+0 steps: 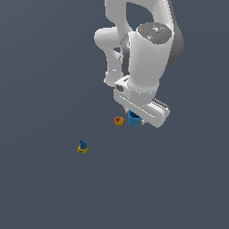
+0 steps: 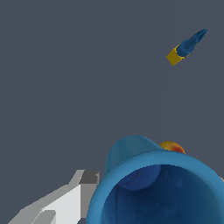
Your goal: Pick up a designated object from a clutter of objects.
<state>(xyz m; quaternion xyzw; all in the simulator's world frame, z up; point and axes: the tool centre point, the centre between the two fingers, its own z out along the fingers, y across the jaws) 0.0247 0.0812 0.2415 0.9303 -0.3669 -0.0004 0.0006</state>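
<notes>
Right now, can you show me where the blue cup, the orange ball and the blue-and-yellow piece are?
blue cup [image 2: 131, 153]: wrist view, on its outer side wall.
orange ball [image 1: 118, 121]: exterior view, on its middle.
blue-and-yellow piece [image 1: 82, 147]: exterior view, where blue top meets yellow base.

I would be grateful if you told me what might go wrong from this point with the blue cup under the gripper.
1. The orange-yellow ball sits very close beside the blue cup; a finger closing or shifting could knock it so it rolls off.
2. Only one finger shows in the wrist view, beside the cup's rim, so I cannot confirm the gripper is centred; an off-centre close might tip the cup.

The blue-and-yellow piece lies well apart and looks safe.
</notes>
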